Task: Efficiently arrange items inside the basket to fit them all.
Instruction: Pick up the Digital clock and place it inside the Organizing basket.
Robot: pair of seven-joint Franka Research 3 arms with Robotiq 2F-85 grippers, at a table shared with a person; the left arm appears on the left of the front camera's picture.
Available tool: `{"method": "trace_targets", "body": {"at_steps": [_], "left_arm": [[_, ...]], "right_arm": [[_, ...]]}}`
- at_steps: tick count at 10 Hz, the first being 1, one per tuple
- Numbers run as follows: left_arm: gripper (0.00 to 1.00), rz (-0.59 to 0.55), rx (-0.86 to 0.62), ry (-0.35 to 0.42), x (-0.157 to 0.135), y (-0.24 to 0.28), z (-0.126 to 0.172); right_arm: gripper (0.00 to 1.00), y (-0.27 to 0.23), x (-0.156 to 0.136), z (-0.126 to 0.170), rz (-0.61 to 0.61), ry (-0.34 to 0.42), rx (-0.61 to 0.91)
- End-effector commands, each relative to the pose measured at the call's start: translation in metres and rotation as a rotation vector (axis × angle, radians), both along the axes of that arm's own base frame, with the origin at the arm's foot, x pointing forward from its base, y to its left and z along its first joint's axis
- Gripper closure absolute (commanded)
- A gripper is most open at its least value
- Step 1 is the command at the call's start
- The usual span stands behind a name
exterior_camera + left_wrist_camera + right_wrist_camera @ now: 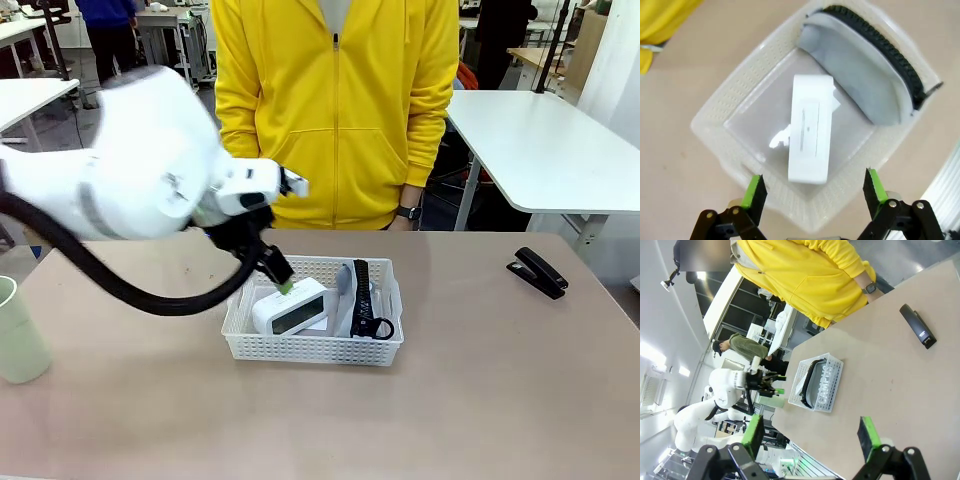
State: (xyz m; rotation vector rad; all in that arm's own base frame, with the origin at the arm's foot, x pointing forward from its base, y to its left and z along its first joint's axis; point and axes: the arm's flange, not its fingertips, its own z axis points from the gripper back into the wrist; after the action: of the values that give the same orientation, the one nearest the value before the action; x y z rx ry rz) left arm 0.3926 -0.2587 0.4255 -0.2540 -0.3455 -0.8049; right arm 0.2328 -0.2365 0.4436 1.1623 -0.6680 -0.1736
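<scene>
The table (470, 400) is carrying everything, and the basket (310, 350) is sitting near its middle. By my judgement the task is about half done. Inside the basket the grey pouch (344, 300) is standing on its edge along the 3 o'clock wall, and the white box (290, 308) is lying beside it on the 9 o'clock side. The pale green cup (15, 335) is waiting outside, well apart at 9 o'clock from the basket, and the black stapler (538, 272) is lying outside at about 3 o'clock. Both are remaining to be packed, and free floor is looking scarce.

The left gripper (815, 184) is hovering just over the box with its fingers wide apart and holding nothing. The right gripper (811, 432) is hanging well apart from the basket, fingers spread, also empty.
</scene>
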Motion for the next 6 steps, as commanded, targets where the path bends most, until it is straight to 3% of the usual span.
{"method": "trace_targets", "body": {"at_steps": [1, 5, 6], "left_arm": [[0.0, -0.034, -0.117, 0.067, -0.021, 0.06, 0.018], [0.0, 0.098, -0.532, 0.197, -0.036, 0.22, 0.049], [0.0, 0.164, -0.616, 0.193, -0.047, 0.26, 0.052]], "right_arm": [[0.0, -0.001, 0.002, 0.001, -0.002, -0.036, 0.004], [0.0, -0.001, 0.002, 0.001, -0.002, -0.036, 0.004], [0.0, -0.001, 0.002, 0.001, -0.002, -0.036, 0.004]]}}
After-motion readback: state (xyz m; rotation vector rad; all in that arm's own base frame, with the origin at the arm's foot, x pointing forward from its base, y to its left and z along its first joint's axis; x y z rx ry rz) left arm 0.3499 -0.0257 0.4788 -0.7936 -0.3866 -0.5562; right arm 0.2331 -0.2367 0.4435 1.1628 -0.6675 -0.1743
